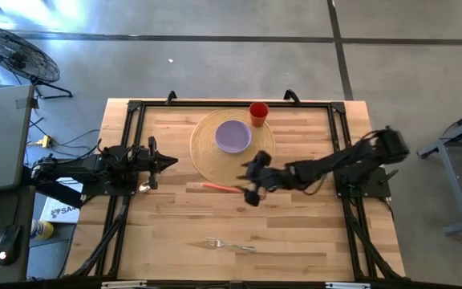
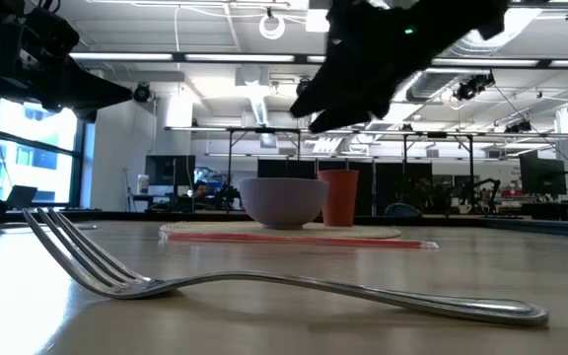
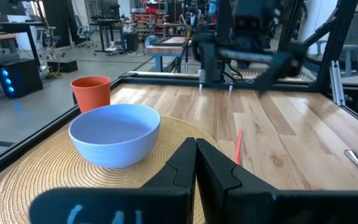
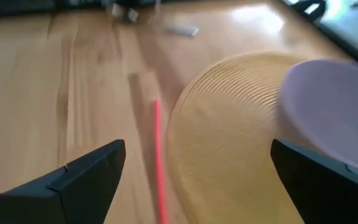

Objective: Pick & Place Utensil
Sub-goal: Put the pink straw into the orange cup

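Between the right gripper's [image 4: 197, 174] widely spread, empty fingers [image 4: 82, 171] lie the red straw [image 4: 159, 162] and the edge of the woven mat [image 4: 235, 124], the purple bowl [image 4: 334, 112] just past one fingertip. Well apart from those fingers, toward the bench's [image 1: 295, 233] front edge, the fork [image 1: 231, 245] rests flat and untouched. Off at the left side, the left gripper [image 3: 196, 163] waits with fingers pressed together, holding nothing.
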